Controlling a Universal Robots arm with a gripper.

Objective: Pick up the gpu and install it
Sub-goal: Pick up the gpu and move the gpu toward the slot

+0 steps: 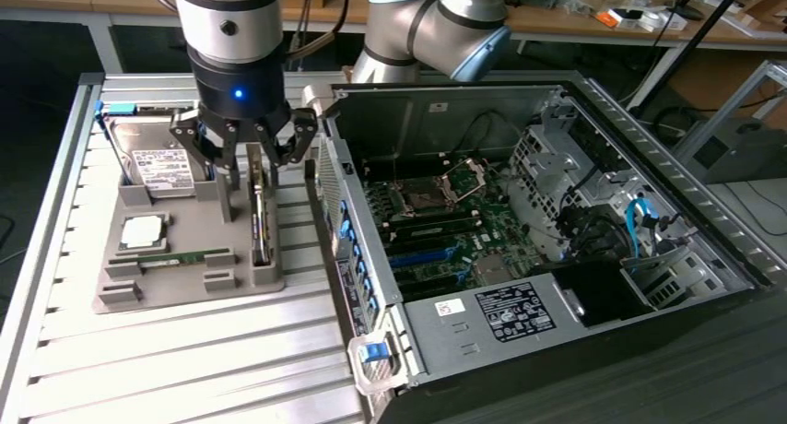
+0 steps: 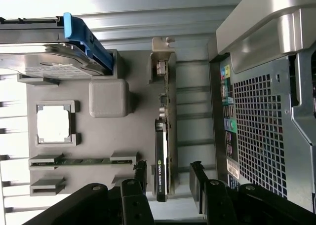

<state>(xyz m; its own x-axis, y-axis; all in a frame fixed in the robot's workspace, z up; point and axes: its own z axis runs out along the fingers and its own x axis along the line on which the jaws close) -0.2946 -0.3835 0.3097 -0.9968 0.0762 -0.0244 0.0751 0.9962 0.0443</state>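
1. Exterior view: the gpu [image 1: 261, 217] stands on edge in a slot of the tray [image 1: 172, 288], at nine o'clock from the open case [image 1: 517, 212]. Standing upright probably keeps both flat faces free for a pinch from above. It is also close to the case it is meant for.
2. The drive [image 1: 158, 166] leans in its own slot at ten o'clock from the gpu. The RAM [image 1: 172, 256] stands on edge at eight o'clock from it.
3. The claw [image 1: 246, 152] hangs at twelve o'clock over the gpu's far end, pointing down. Its jaws are spread wide, with one on each side of the card's top edge.
4. Wrist view: the gpu [image 2: 165, 136] runs edge-up along the tray [image 2: 98, 136], between the drive [image 2: 44, 62] and the case [image 2: 261, 136].
5. The claw [image 2: 169, 178] straddles the card. Its fingers [image 2: 196, 178] show a gap on each side, so it holds nothing and touches nothing.
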